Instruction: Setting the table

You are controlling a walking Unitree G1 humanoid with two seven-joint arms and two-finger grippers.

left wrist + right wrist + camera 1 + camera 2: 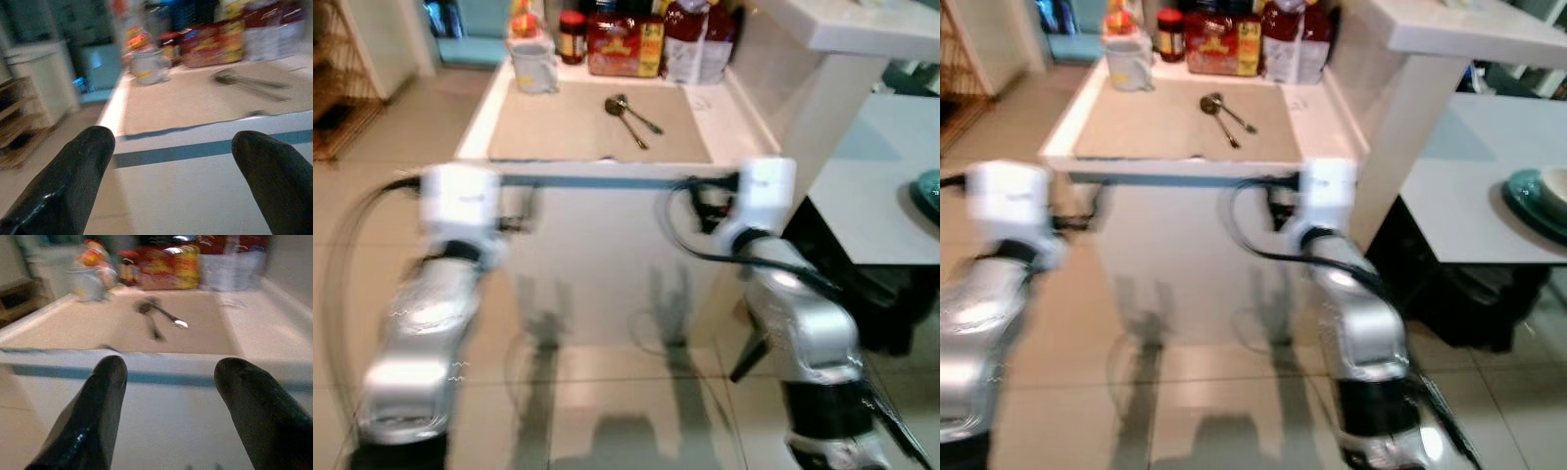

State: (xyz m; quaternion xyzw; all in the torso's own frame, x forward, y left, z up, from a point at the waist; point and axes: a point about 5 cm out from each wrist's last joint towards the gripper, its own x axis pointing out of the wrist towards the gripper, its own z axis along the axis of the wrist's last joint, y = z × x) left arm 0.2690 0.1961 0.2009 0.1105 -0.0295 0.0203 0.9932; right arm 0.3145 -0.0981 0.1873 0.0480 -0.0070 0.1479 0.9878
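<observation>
Two metal spoons lie crossed on a beige mat on a white counter in front of me. Both arms reach toward the counter's near edge, above its top. In the left wrist view my left gripper is open, facing the counter's front edge, with the spoons well beyond it. My right gripper is open too, with nothing between its fingers and the spoons ahead on the mat. The head views are blurred.
Jars and red packets and a white container line the counter's back. A white pillar and shelf stand at right, beside a grey table with a teal plate. A wooden rack stands at left.
</observation>
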